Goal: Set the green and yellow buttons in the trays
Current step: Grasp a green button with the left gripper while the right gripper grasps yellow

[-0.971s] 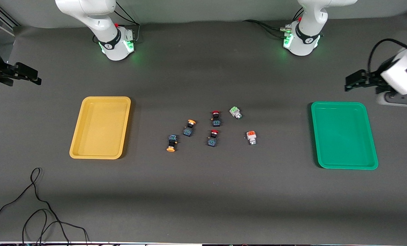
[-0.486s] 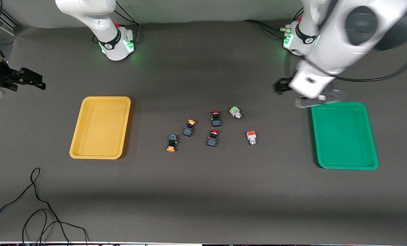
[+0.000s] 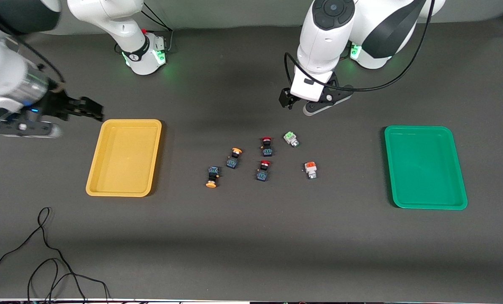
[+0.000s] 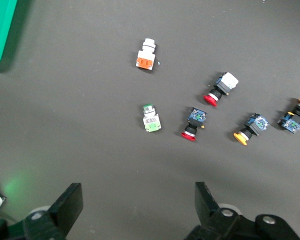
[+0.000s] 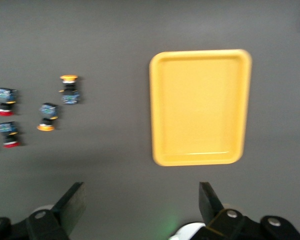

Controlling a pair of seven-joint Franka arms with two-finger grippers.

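The pale green button (image 3: 290, 138) and the orange-red one (image 3: 310, 169) lie mid-table on white-grey bodies. Two yellow-capped buttons (image 3: 233, 158) (image 3: 212, 176) lie toward the yellow tray (image 3: 125, 158). The green tray (image 3: 424, 166) sits at the left arm's end. My left gripper (image 3: 286, 99) is open and empty over bare mat beside the cluster. Its wrist view shows the green button (image 4: 151, 119), the orange-red one (image 4: 146, 56) and the open gripper (image 4: 138, 210). My right gripper (image 3: 92, 110) is open and empty over the mat beside the yellow tray (image 5: 200, 107).
Two red-capped black-blue switches (image 3: 267, 146) (image 3: 263, 170) lie among the buttons. A loose black cable (image 3: 44, 253) lies on the mat near the front camera, at the right arm's end. Both trays hold nothing.
My left arm swung from beside the green tray to over the mat by the button cluster. My right gripper moved in to the yellow tray's corner. The buttons have not moved.
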